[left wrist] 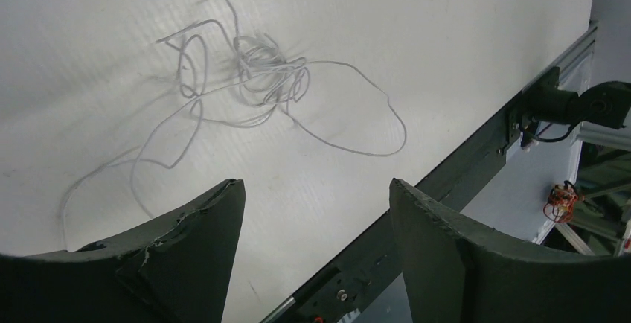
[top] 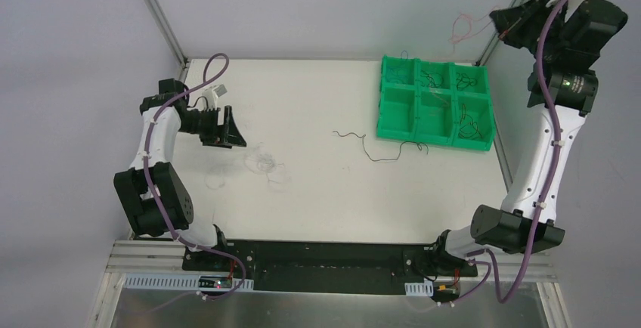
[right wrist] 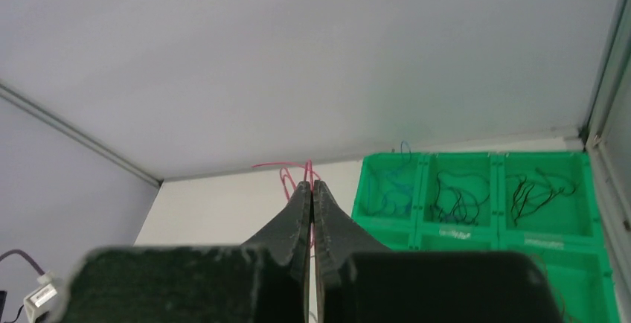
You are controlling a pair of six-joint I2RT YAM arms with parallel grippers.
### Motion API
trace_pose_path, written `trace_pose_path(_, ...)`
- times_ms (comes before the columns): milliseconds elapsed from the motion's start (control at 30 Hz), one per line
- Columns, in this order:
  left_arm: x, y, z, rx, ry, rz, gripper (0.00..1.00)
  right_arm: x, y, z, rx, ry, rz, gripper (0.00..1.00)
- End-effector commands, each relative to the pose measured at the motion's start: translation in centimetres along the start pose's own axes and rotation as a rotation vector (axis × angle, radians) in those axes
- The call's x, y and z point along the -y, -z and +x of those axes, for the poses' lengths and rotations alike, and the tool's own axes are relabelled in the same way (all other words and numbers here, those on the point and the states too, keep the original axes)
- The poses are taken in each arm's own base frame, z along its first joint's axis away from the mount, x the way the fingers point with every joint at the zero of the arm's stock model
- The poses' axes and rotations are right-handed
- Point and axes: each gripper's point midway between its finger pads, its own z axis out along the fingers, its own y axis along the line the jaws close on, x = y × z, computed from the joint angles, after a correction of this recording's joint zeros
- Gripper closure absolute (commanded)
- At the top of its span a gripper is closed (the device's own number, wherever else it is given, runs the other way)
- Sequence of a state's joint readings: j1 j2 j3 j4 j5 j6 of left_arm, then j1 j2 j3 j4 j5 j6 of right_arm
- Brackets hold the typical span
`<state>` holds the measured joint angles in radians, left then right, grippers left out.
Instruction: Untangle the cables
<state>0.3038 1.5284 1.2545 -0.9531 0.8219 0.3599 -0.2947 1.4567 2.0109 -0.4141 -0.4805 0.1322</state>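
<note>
A tangle of whitish cables [top: 264, 163] lies on the white table, left of centre; in the left wrist view the tangle [left wrist: 260, 77] sits beyond my fingers. My left gripper [top: 227, 128] hovers just left of it, open [left wrist: 315, 183], with nothing between the fingers. A loose black cable [top: 382, 150] lies near the table's middle. Raised high at the back right, my right gripper [top: 505, 29] is shut [right wrist: 311, 184] on a thin red cable [top: 465, 26] that curls out past the fingertips [right wrist: 286, 174].
A green compartment bin [top: 380, 116] stands at the back right of the table; its cells [right wrist: 420, 189] hold blue and black cables. Aluminium frame posts rise at both back corners. The table's front edge meets a black rail.
</note>
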Motion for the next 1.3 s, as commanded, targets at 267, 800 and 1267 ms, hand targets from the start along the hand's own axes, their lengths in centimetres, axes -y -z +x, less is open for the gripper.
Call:
trace_pose_path(267, 4.2, 0.1, -1.5, 0.051, -0.119, 0.087, 0.27, 4.9, 0.2, 10.3, -0.207, 0.087, 0.077, 1.0)
trace_pose_path(800, 4.3, 0.3, -1.4, 0.054, -0.087, 0.074, 0.27, 11.8, -2.1, 21.5, -0.433, 0.232, 0.142, 1.0)
trace_pose_path(1267, 4.3, 0.5, -1.3, 0.055, -0.092, 0.041, 0.27, 14.1, -5.9, 28.6, -0.663, 0.285, 0.171, 0.7)
